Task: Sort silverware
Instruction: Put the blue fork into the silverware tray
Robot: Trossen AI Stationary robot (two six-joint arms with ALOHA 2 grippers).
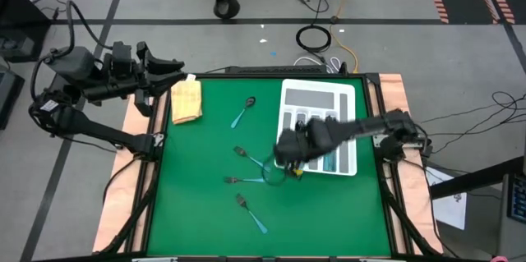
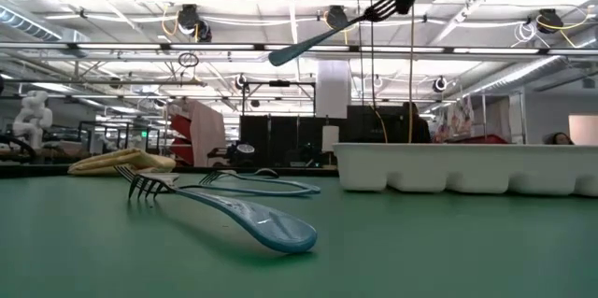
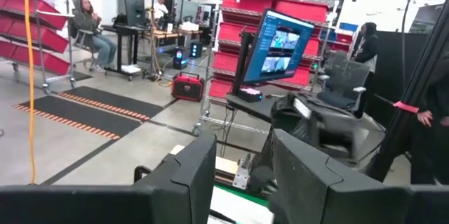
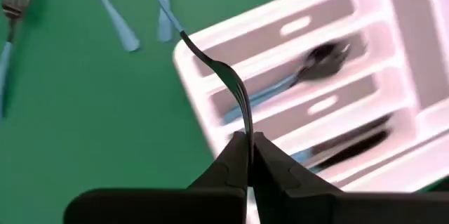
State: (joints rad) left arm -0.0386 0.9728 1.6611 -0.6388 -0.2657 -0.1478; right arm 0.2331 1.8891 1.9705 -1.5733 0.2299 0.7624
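Observation:
My right gripper (image 4: 250,147) is shut on a fork (image 2: 327,32) with a teal handle, high above the green table near the white organiser tray (image 1: 320,88). The tray's slots hold silverware, among them a spoon (image 4: 316,62) and dark knives (image 4: 351,147). Three forks (image 1: 246,157) (image 1: 238,181) (image 1: 253,213) and a spoon (image 1: 242,114) lie flat on the table left of the tray. My left gripper (image 3: 243,161) waits open and level beyond the table's far left corner (image 1: 174,69). My right gripper pinches the fork's dark metal tine end (image 4: 247,131) between its two fingers, coming from above and pointing steeply down. The fork is lifted clear of the table. Its teal handle (image 2: 285,53) sticks out sideways and slopes a little downward, away from the fingers.
A folded yellow cloth (image 1: 187,99) lies at the table's far left corner. Bare green table lies along the near edge. Beyond the table are red shelving, a monitor and seated people.

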